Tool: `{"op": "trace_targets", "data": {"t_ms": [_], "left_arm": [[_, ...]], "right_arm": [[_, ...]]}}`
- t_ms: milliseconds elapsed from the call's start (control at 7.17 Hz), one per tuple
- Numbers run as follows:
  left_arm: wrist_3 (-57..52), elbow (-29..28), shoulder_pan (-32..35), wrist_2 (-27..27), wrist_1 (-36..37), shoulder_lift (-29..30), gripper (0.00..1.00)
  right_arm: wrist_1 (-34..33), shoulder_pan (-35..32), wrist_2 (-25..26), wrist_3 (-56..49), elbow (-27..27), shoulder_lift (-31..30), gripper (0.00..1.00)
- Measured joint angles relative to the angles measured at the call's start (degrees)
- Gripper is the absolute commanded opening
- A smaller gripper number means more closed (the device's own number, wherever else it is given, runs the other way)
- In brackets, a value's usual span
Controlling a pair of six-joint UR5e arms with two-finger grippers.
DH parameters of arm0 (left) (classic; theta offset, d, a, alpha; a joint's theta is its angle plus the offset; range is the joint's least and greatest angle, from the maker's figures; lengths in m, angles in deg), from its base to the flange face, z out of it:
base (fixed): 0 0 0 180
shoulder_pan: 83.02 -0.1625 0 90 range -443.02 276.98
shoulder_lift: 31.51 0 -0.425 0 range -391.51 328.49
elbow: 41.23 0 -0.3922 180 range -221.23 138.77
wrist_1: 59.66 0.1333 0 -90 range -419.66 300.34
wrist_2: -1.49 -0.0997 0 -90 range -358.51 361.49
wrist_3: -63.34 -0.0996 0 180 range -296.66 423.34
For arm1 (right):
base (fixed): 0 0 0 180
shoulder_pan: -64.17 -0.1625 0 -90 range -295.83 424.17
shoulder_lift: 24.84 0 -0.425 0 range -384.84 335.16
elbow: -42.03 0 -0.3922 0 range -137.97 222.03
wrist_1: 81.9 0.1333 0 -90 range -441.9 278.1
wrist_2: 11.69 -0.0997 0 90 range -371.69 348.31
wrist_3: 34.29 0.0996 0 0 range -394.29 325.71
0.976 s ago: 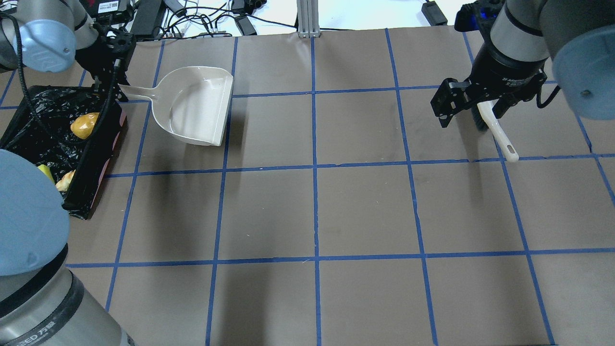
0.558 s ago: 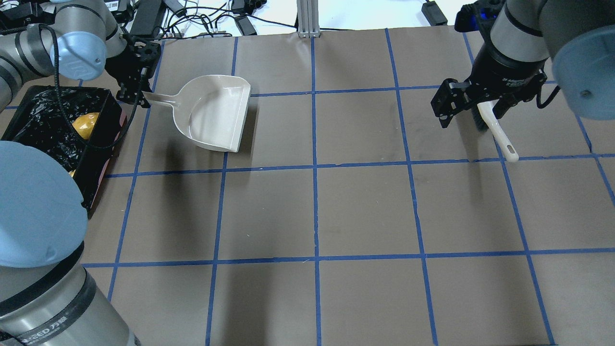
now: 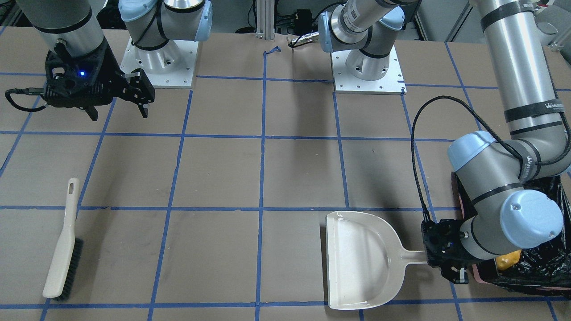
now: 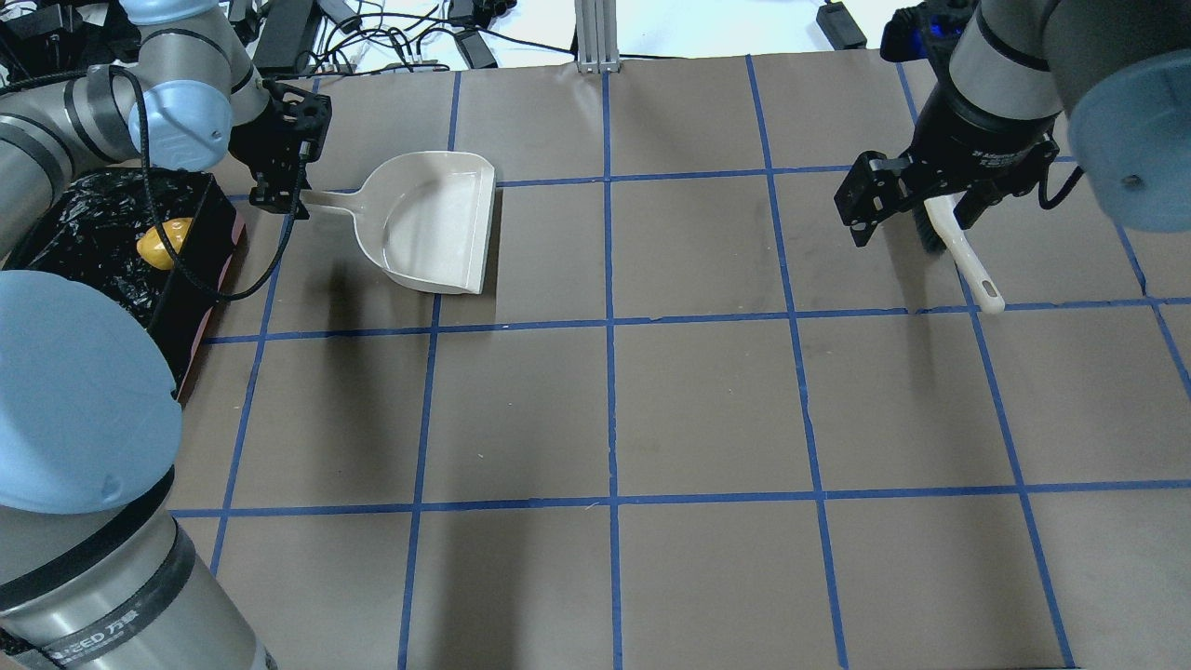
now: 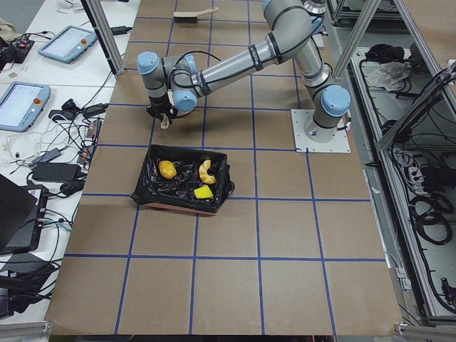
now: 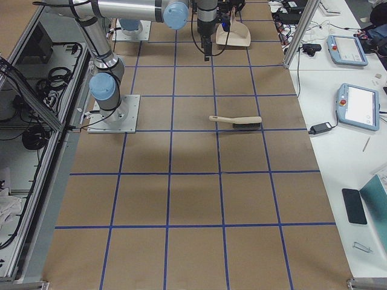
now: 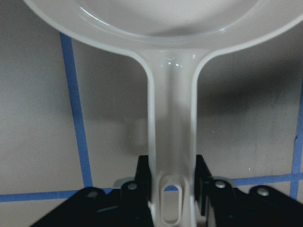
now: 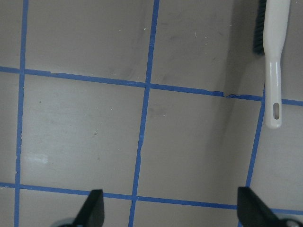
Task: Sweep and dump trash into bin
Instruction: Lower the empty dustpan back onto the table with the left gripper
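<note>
My left gripper [image 4: 284, 197] [image 7: 173, 176] is shut on the handle of the empty beige dustpan [image 4: 437, 223] [image 3: 357, 263], which is level and at or just above the table, right of the bin [image 4: 84, 214] [image 5: 178, 203]. In the black-lined bin lie the potato [image 4: 163, 244] [image 5: 167, 169], the rind slice [image 5: 206, 171] and the sponge block [image 5: 203, 192]. My right gripper [image 4: 912, 209] [image 8: 173, 210] is open and empty, held above the table over the beige brush [image 4: 963, 256] [image 3: 64, 249], which lies flat.
Cables and power bricks [image 4: 372, 28] lie past the table's far edge. Tablets [image 6: 357, 106] sit on a side bench. Blue tape marks a grid on the brown tabletop [image 4: 605, 400].
My left gripper has carried the dustpan right, away from the bin, and lowered it with the handle pointing left. The right arm and the brush have not moved.
</note>
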Motion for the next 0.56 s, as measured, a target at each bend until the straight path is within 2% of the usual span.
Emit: {"op": "trace_targets", "data": {"t_ms": [139, 279, 558], "left_arm": [[0.2, 0.3, 0.1, -0.1, 0.1, 0.0, 0.36], [0.3, 0.6, 0.1, -0.2, 0.4, 0.0, 0.44], [0.5, 0.9, 0.1, -0.2, 1.0, -0.1, 0.80]], "right_arm": [[-0.1, 0.0, 0.0, 0.0, 0.0, 0.0, 1.00], [-0.2, 0.0, 0.0, 0.0, 0.0, 0.0, 1.00], [-0.3, 0.0, 0.0, 0.0, 0.0, 0.0, 1.00]]}}
